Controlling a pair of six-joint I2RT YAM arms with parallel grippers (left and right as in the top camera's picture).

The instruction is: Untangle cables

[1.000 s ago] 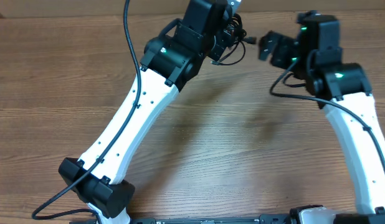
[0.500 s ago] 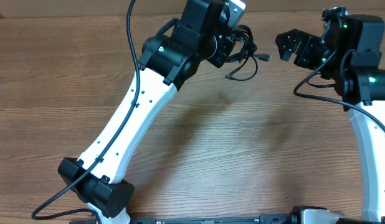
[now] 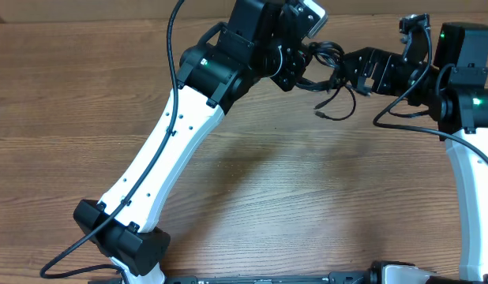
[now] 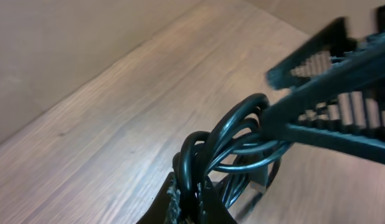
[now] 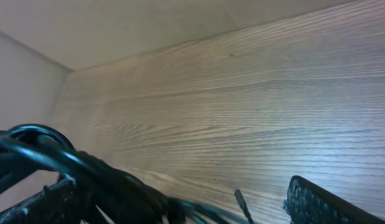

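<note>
Brought right claw (image 3: 356,69), wide open, from well apart right up against cables (image 3: 329,54). Kept bundle clamped in closed left claw (image 3: 303,63), raised over far bench (image 3: 307,197). Probably sets up first pull-apart.

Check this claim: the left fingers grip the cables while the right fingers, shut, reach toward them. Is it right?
Not quite. The right fingers are open, not shut; the left wrist view shows them spread at the cables. The left fingers do grip the cables.

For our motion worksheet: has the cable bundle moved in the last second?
Yes. The cables have shifted rightward, farther from the left arm's fixed base.
</note>
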